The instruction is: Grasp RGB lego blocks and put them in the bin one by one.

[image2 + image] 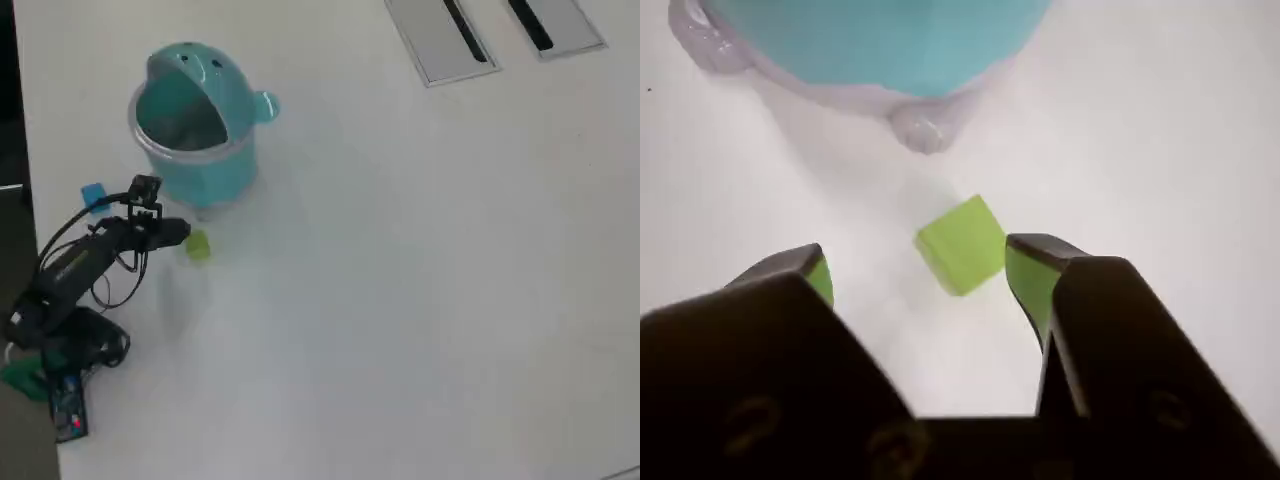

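Note:
A yellow-green block lies on the white table, just beyond my open gripper and close to its right finger. It also shows in the overhead view, right of the gripper. The jaws stand part open and hold nothing. The teal bin stands just beyond the block, its lid swung back; in the wrist view its teal wall fills the top. A blue block lies left of the bin, behind the arm. No red block is in view.
Two flat grey panels with dark slots lie at the table's far right edge. The arm's base sits at the table's left edge. The white table stretches bare to the right.

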{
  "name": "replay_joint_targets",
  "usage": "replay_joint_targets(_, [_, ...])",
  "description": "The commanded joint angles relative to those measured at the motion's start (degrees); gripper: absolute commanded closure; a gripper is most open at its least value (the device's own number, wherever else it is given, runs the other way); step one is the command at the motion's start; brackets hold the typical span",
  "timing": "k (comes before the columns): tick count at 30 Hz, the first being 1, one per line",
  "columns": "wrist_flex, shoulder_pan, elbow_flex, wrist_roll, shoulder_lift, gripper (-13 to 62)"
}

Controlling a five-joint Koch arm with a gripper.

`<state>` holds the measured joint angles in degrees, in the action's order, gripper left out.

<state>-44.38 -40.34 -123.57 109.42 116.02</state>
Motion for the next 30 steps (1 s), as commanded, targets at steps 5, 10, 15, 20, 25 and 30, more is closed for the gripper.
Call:
replay_joint_targets(5, [4.7,2.8,0.2,0.0,-2.0,18.1])
replay_joint_targets(10, [5.1,3.0,-0.4,0.0,-3.8,18.1])
replay_joint_targets(15, [5.3,4.8,-0.3,0.0,-6.2,18.1])
replay_joint_targets(20, [6.9,5.7,-0.3,0.1,-8.3,18.2])
replay_joint_targets(25, [7.5,5.7,1.2,0.1,-11.1,18.2])
replay_joint_targets(30, [7.8,6.2,4.7,0.1,-15.5,18.2])
